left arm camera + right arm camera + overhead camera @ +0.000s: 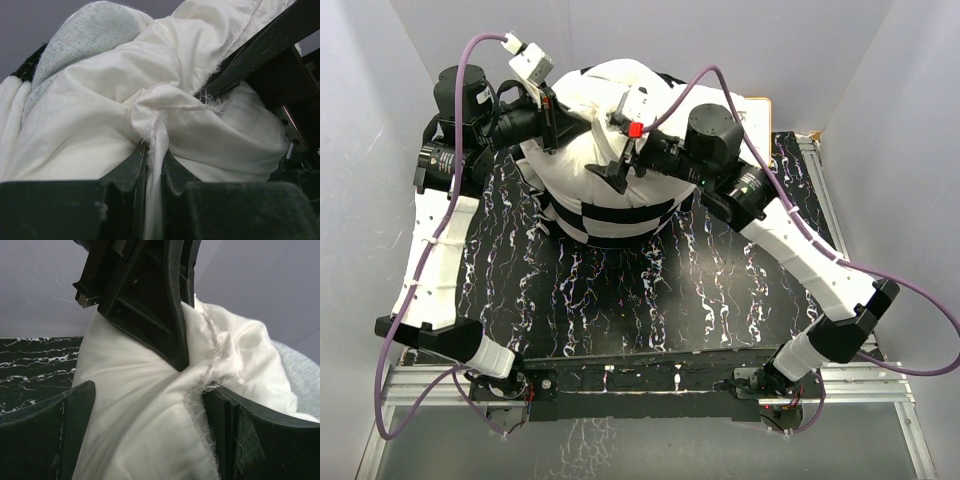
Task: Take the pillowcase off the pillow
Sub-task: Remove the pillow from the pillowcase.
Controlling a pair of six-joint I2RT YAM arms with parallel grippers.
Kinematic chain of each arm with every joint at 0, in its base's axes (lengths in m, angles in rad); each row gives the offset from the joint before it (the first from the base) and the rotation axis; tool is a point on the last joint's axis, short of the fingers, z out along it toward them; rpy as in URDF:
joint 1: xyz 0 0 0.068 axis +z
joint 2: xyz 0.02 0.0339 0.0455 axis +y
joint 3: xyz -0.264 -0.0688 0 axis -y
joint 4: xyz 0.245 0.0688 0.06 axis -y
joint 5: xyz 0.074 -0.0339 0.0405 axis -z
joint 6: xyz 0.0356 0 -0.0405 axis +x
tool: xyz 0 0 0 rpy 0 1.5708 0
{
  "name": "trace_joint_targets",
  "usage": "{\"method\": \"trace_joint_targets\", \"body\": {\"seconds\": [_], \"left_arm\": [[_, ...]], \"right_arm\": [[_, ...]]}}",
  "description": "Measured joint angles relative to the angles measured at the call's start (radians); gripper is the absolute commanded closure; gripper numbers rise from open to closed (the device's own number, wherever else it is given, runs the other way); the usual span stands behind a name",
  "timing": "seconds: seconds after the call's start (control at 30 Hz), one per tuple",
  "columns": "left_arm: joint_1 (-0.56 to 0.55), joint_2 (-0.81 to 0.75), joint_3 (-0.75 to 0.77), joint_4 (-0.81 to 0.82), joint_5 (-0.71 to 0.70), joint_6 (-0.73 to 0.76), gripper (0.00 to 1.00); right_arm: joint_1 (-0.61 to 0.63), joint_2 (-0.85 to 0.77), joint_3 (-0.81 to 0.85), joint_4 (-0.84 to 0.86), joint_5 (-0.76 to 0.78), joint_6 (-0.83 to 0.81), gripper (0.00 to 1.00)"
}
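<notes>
Left fingers (125,172) pinched a fold of the white pillow (585,160); right fingers (50,425) stood spread astride it. It sat at 12 o'clock on the black marbled worktop (620,300) between pale walls (380,80), its 6 o'clock end inside the checkered pillowcase (610,222).

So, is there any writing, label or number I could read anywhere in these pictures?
No text is legible in any view.
Small red patch by the pillow: too small to read.
On the pillowcase: only checks, no words.
</notes>
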Motion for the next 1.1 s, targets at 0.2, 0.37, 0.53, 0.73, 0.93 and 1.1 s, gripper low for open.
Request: {"method": "trace_joint_targets", "body": {"seconds": [0.2, 0.37, 0.53, 0.73, 0.93, 1.1], "left_arm": [[0.000, -0.009, 0.003, -0.017, 0.021, 0.015, 1.00], [0.000, -0.016, 0.003, -0.034, 0.036, 0.018, 1.00], [0.000, -0.020, -0.015, -0.037, 0.068, 0.021, 1.00], [0.000, -0.066, -0.060, -0.048, 0.084, 0.064, 1.00], [-0.002, -0.082, -0.060, -0.088, 0.092, 0.085, 1.00], [-0.002, -0.078, -0.036, -0.080, 0.097, 0.051, 1.00]], "right_arm": [[0.013, 0.035, 0.135, -0.121, 0.014, -0.131, 0.06], [0.025, 0.035, 0.185, -0.148, 0.009, -0.142, 0.06], [0.032, 0.120, 0.425, -0.235, 0.018, -0.129, 0.03], [0.034, 0.104, 0.304, -0.306, 0.061, -0.149, 0.01], [0.036, 0.143, 0.279, -0.366, 0.061, -0.165, 0.01], [0.036, 0.143, 0.250, -0.349, 0.064, -0.163, 0.26]]}}
